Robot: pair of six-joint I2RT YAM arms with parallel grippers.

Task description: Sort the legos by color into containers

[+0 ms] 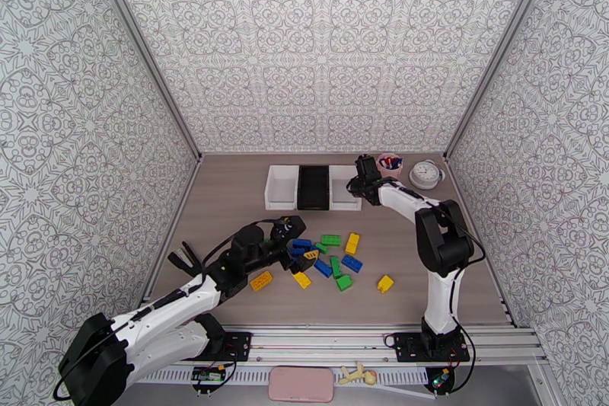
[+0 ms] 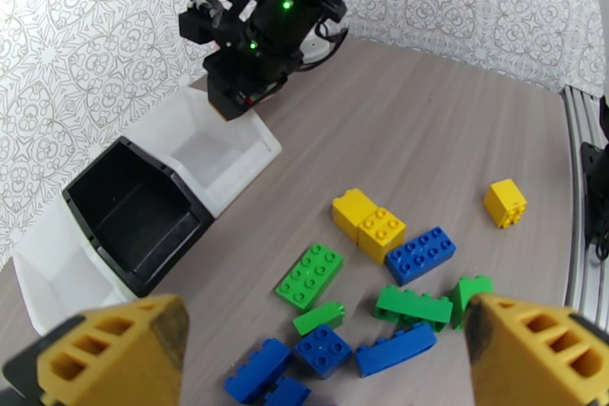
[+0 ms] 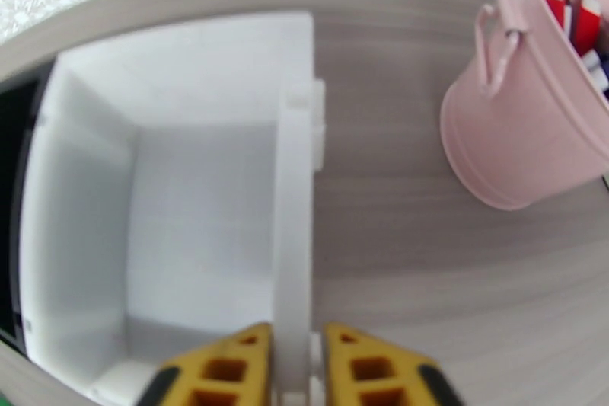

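Several green, blue and yellow legos (image 1: 329, 254) lie scattered on the wooden table; from the left wrist they appear as a loose pile (image 2: 365, 286). My left gripper (image 1: 293, 236) hovers over the pile's left side, its yellow fingers (image 2: 114, 354) spread wide open with nothing between them. Three containers stand in a row at the back: a white bin (image 1: 281, 187), a black bin (image 1: 313, 187) and another white bin (image 1: 346, 198). My right gripper (image 3: 297, 369) straddles the right wall (image 3: 293, 209) of that last bin, jaws slightly parted with a thin gap beside the wall. All three bins look empty.
A pink cup of pens (image 1: 390, 164) (image 3: 525, 118) stands just right of the bins, with a round white clock (image 1: 425, 173) beyond it. One yellow brick (image 1: 261, 280) lies apart at the left, another (image 1: 385, 283) at the right. Patterned walls close in three sides.
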